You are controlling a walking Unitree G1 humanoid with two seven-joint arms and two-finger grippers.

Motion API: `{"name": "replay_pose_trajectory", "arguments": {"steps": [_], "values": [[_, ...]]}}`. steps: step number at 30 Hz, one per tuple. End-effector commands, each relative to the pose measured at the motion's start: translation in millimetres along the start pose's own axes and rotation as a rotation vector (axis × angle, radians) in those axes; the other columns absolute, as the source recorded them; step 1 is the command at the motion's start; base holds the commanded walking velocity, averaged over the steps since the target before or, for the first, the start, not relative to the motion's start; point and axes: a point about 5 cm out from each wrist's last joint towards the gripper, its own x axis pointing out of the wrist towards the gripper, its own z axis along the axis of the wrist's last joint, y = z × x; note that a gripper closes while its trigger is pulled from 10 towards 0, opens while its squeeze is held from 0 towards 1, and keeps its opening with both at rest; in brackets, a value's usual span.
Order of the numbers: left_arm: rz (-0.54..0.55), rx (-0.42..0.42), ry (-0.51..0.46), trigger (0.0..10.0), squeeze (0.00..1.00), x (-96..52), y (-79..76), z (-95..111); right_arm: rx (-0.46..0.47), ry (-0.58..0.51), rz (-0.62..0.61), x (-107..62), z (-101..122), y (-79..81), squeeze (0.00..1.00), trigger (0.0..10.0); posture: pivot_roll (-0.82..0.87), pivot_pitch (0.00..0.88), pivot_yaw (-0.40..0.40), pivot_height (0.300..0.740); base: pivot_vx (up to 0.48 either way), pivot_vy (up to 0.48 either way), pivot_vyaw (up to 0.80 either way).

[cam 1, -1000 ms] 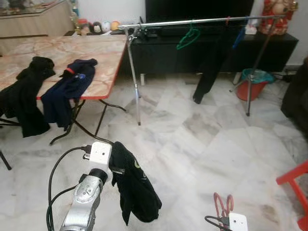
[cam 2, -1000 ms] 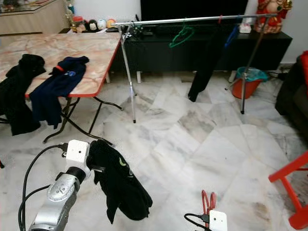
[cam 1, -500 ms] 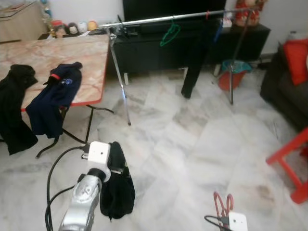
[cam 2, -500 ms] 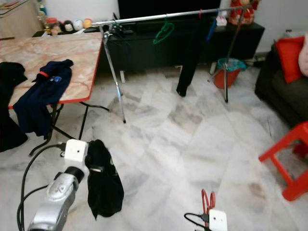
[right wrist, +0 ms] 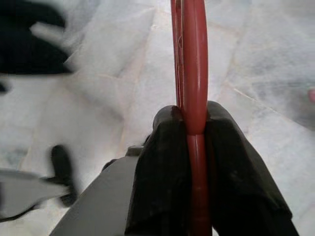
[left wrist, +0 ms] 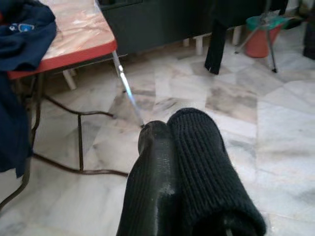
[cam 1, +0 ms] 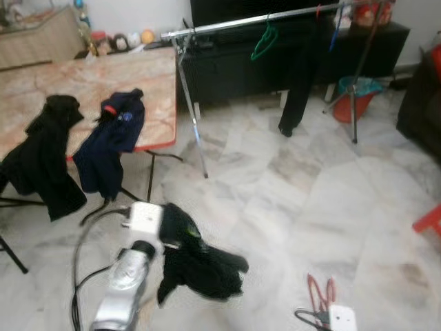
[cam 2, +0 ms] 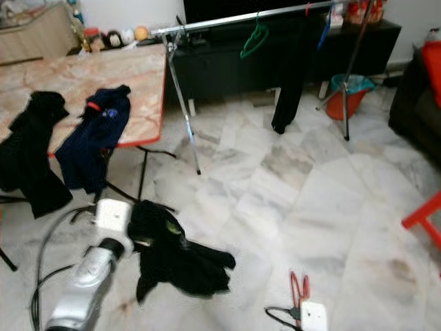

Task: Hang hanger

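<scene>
Clamped on a red hanger [right wrist: 193, 73], the right gripper [right wrist: 192, 128] has both black fingers pressed against the hanger's bar from either side; in the head views that hanger [cam 1: 320, 293] pokes up low at the robot's right, just above the white wrist housing [cam 1: 342, 318], over the marble floor [cam 1: 310, 207]. The left gripper [left wrist: 189, 142] is wrapped in a black garment [cam 1: 200, 258] that drapes from it and trails out sideways near the floor; knit fabric covers one finger in the left wrist view, the jaws look closed on the cloth, and the silver left arm [cam 1: 124, 289] reaches forward at lower left. Ahead stands a metal clothes rail [cam 1: 255, 19] on thin tripod legs, in front of a black TV cabinet [cam 1: 275, 62]. A green hanger [cam 1: 262, 43] hangs empty from the rail, and further toward the robot's right a dark garment [cam 1: 300, 76] hangs down nearly to the floor. An orange bucket [cam 1: 351, 103] sits behind the rail's right leg. To the left is a folding bench [cam 1: 89, 89] with a marbled top and red edge; a navy shirt [cam 1: 110, 148] and another black garment [cam 1: 45, 155] droop over its near edge, apart from each other.
</scene>
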Motion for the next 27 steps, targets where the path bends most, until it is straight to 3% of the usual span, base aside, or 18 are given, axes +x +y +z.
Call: {"name": "replay_pose_trajectory", "arguments": {"steps": [1,27], "values": [[0.037,0.009,-0.023,10.0,0.00,-2.2,12.9,5.3,0.006,-0.012,0.022,0.8,3.3,9.7,0.00,10.0,0.05,0.000,0.044,0.740,0.000,0.352,0.00],[0.040,0.011,-0.024,10.0,0.00,-1.3,12.9,6.1,0.035,-0.018,-0.002,1.3,5.6,10.2,0.00,10.0,0.07,0.000,0.042,0.740,0.000,0.354,0.00]]}}
